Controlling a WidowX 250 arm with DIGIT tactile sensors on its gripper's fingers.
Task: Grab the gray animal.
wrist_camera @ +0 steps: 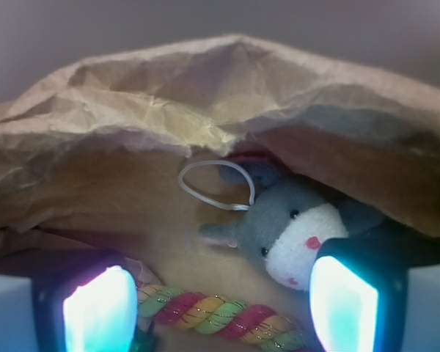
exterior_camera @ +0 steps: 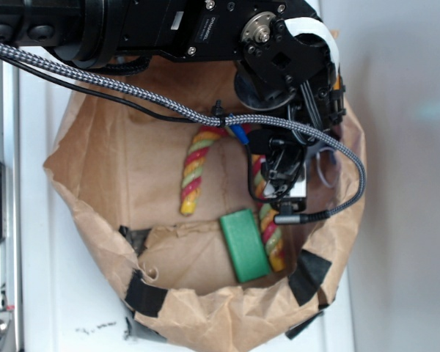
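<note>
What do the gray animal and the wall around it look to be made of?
The gray animal looks like soft plush: matte, fuzzy gray fabric with a cream face and a thin white cord loop. The wall looks like brown paper, creased and crumpled.

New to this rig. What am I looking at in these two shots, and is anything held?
It is a small robot arm working inside a crumpled brown paper bag. The exterior view looks down from above. The wrist view comes from a camera on the arm, looking out between the two glowing fingers of its tool. In the bag lie a striped rope arch, a green block and, tucked under the bag's fold, the gray animal with a white cord loop. The tool is open and holds nothing; the toy lies just ahead.
</note>
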